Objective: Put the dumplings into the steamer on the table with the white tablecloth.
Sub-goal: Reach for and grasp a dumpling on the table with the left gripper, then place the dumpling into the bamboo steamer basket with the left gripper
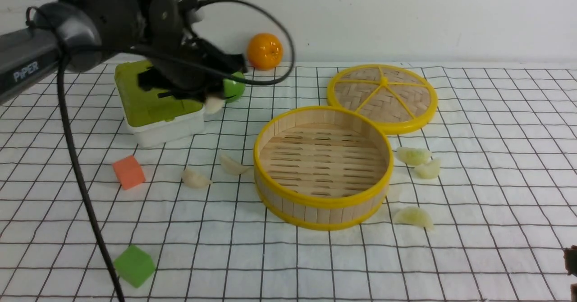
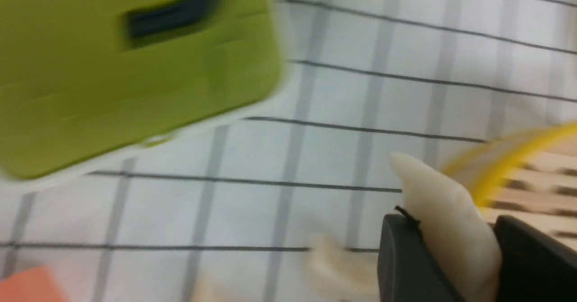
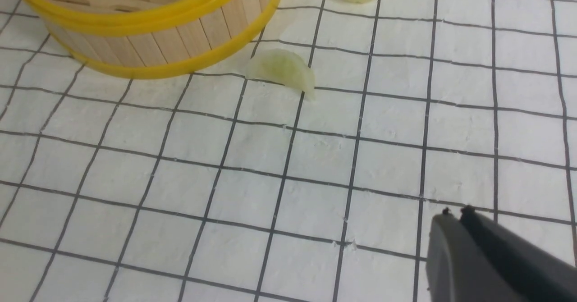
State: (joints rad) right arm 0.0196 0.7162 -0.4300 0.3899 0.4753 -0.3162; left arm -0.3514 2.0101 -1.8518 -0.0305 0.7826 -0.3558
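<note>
My left claw (image 2: 451, 232) is clenched on one cream dumpling (image 2: 444, 203), held in the air above the counter (image 1: 473, 203) at the far left, over a green-lidded box (image 1: 148, 103). The dumpling sits lengthwise between the fingers, its pointed end sticking out past the tips.

The steamer (image 1: 322, 213) stands mid-counter, empty, to the right of this claw and nearer than it. In the left wrist view its yellow rim shows just past the dumpling's tip. I judge the coming move to be a carry rightward and nearward until the dumpling hangs over the slatted floor, then a release.

Two more cream dumplings (image 1: 195, 178) lie on the cloth just left of the steamer, closest to my left arm. Three yellow-green dumplings (image 1: 413, 155) lie right of the steamer, closer to my right arm.

My right claw (image 3: 455, 214) is clenched on nothing, low over bare cloth at the near right corner. A woven lid (image 1: 382, 97) lies flat just behind the steamer, to the far right. I cannot tell whether they touch.
</note>
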